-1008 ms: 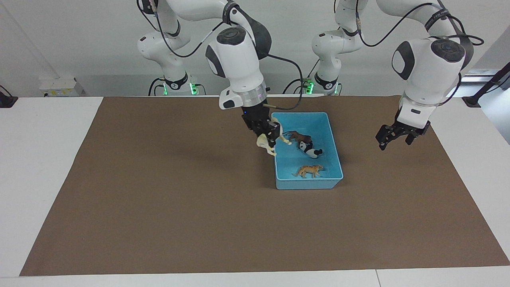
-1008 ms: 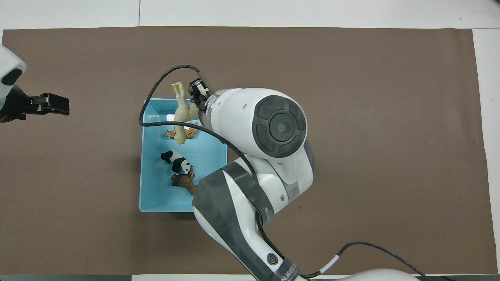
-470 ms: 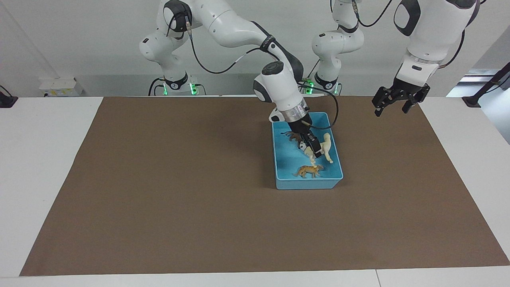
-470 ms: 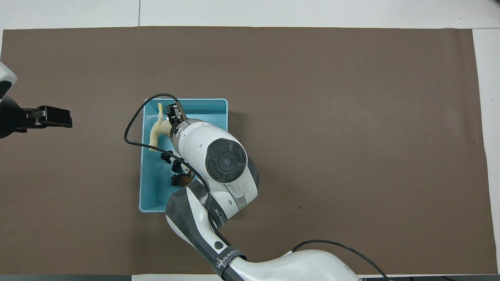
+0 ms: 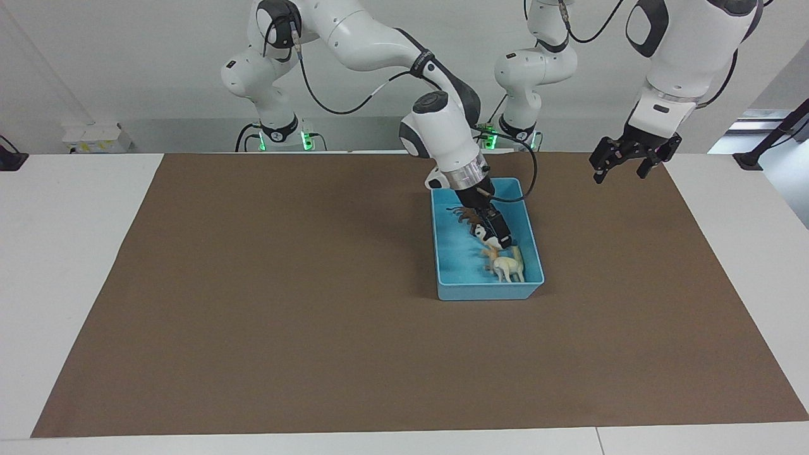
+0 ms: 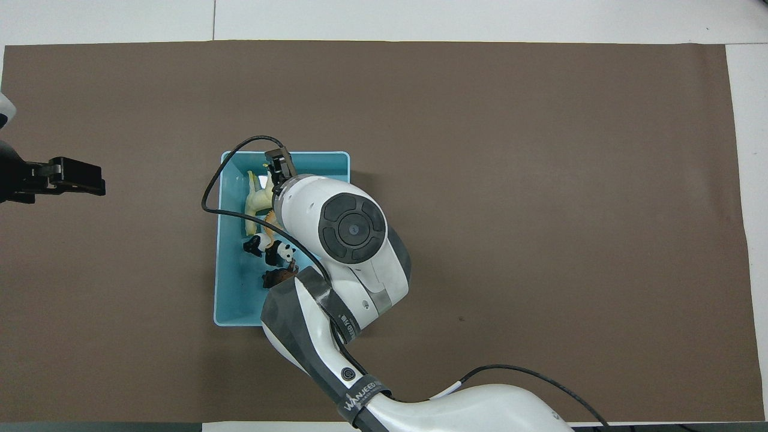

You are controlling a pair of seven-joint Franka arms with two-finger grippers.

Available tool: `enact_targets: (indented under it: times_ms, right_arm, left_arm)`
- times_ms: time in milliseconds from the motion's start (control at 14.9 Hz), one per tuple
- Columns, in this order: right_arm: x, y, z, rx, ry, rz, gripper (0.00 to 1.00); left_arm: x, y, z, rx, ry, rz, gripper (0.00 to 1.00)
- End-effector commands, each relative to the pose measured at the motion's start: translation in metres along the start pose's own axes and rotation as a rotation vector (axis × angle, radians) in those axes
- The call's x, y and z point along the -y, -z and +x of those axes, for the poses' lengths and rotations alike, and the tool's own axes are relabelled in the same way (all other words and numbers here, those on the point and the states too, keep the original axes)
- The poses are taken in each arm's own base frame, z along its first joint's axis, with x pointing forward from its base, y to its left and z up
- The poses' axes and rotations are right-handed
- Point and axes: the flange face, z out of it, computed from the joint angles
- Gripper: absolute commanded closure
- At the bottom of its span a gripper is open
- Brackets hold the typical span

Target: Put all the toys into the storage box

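The light blue storage box (image 5: 532,235) stands on the brown mat; it also shows in the overhead view (image 6: 226,282). In it are the brown lion (image 5: 466,215), the panda (image 5: 481,232) and the cream-white horse (image 5: 509,267), which rests on the orange tiger (image 5: 489,253) at the end farthest from the robots. The horse (image 6: 256,201), panda (image 6: 271,249) and lion (image 6: 277,278) also show from overhead. My right gripper (image 5: 502,241) is above the box, over the horse, open and holding nothing. My left gripper (image 5: 622,169) hangs open and empty over the mat's edge.
The brown mat (image 5: 284,303) covers most of the white table. My right arm's wrist (image 6: 351,228) covers part of the box from overhead. My left gripper (image 6: 81,178) waits at the left arm's end of the table.
My right gripper carried the horse over the box's rim, lowered it and let it go; the horse now lies on the tiger. My left arm rose and stays back.
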Motion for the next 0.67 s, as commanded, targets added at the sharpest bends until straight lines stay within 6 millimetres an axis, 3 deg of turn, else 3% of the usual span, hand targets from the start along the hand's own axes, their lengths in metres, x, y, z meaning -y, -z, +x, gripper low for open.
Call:
enact_targets:
  times_ms: [0,202,403,605]
  right_arm:
    - [0.005,0.04,0.055,-0.071,0.167,-0.107,0.0]
    - [0.002,0.071,0.129,-0.064,0.498,-0.261,0.0]
    - [0.003,0.107,0.208,-0.038,0.751,-0.323,0.0]
    - [-0.003,0.13,0.277,-0.004,0.996,-0.376,0.0]
  left_arm:
    - [-0.004,0.004,0.009,-0.041,0.009,-0.023,0.0]
    - [-0.005,0.005,0.008,-0.038,0.007,-0.021,0.0]
    - [-0.011,0.004,0.007,-0.038,-0.001,-0.022,0.0]
    - [-0.017,0.006,0.007,-0.049,-0.013,-0.028,0.0]
